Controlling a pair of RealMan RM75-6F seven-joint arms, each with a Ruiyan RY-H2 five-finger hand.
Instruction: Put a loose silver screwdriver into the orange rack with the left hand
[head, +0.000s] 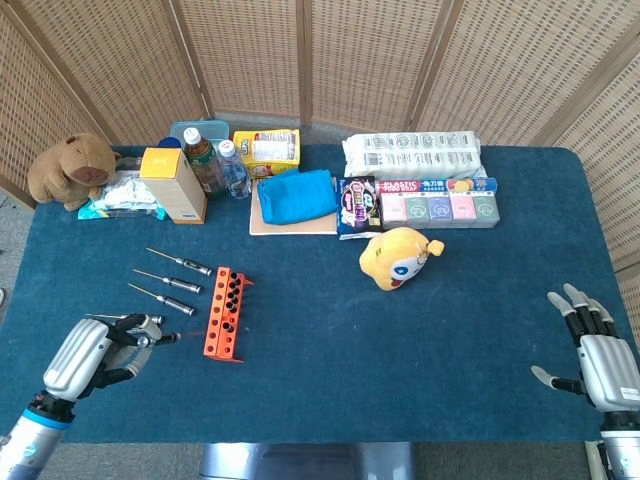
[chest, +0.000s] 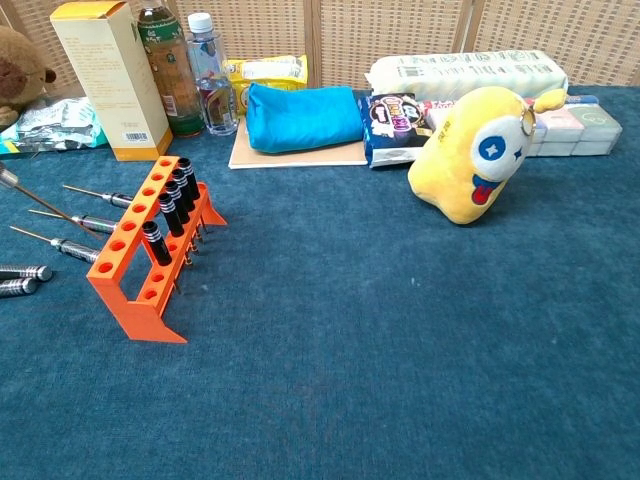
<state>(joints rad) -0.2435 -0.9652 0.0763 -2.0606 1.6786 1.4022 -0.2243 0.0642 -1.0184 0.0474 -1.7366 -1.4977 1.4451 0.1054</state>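
Observation:
The orange rack (head: 224, 313) (chest: 140, 255) stands left of centre on the blue cloth, with several black-handled drivers upright in its far row. My left hand (head: 85, 358) is raised at the front left, its fingers curled around a screwdriver (head: 165, 338). The thin shaft points right toward the rack and ends a little short of it. The chest view shows only that shaft (chest: 20, 186), slanting in from the left edge. Three loose silver screwdrivers (head: 168, 281) (chest: 92, 222) lie left of the rack. My right hand (head: 600, 350) hovers open at the table's right edge.
Two more silver handles (chest: 22, 272) lie at the chest view's left edge. A yellow plush (head: 398, 257) sits mid-table. A carton (head: 173, 185), bottles (head: 205, 160), a blue pouch (head: 296, 196), snack packs (head: 440, 200) and a brown plush (head: 68, 170) line the back.

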